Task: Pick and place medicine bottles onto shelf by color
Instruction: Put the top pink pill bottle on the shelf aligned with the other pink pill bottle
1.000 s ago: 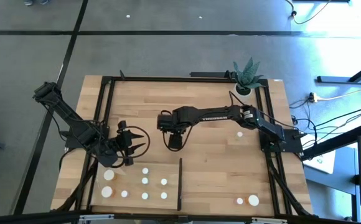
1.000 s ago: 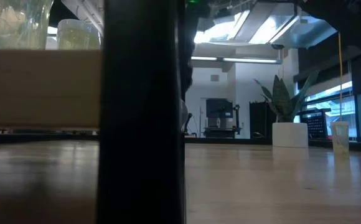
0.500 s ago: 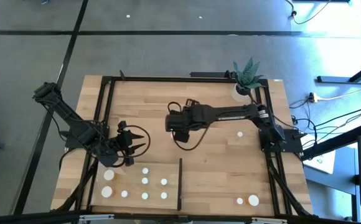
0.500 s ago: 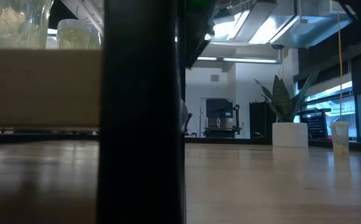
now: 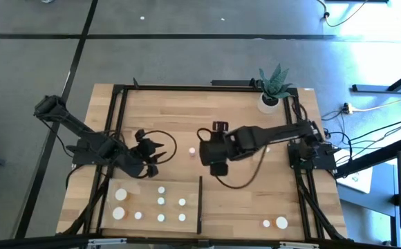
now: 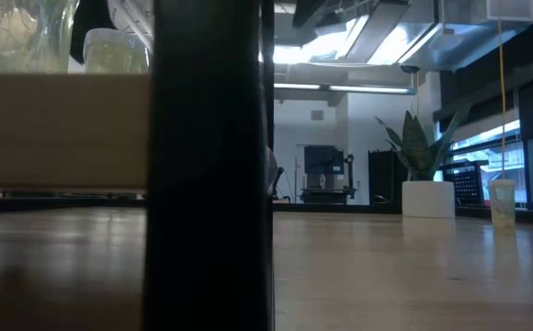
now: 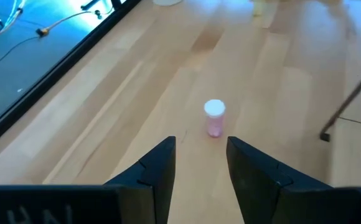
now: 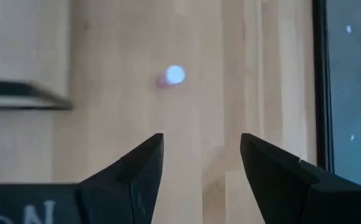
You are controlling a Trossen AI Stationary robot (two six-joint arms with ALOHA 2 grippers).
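left gripper: fingers spread, empty, above the tabletop. pink bottle: upright on the table between both grippers, off the shelf. right gripper: fingers spread wide, empty, well above the bottle.

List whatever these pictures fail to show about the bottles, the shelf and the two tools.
- Bottles on the shelf: the high view shows only white caps; body colors too small to tell.
- Low view: a black upright blocks the middle; neither tool shows.
- Pink bottle: the right wrist view blurs it.
- Left tool and right tool: the high view shows no fingertip gap on the right tool; each wrist view shows parted, empty fingers.
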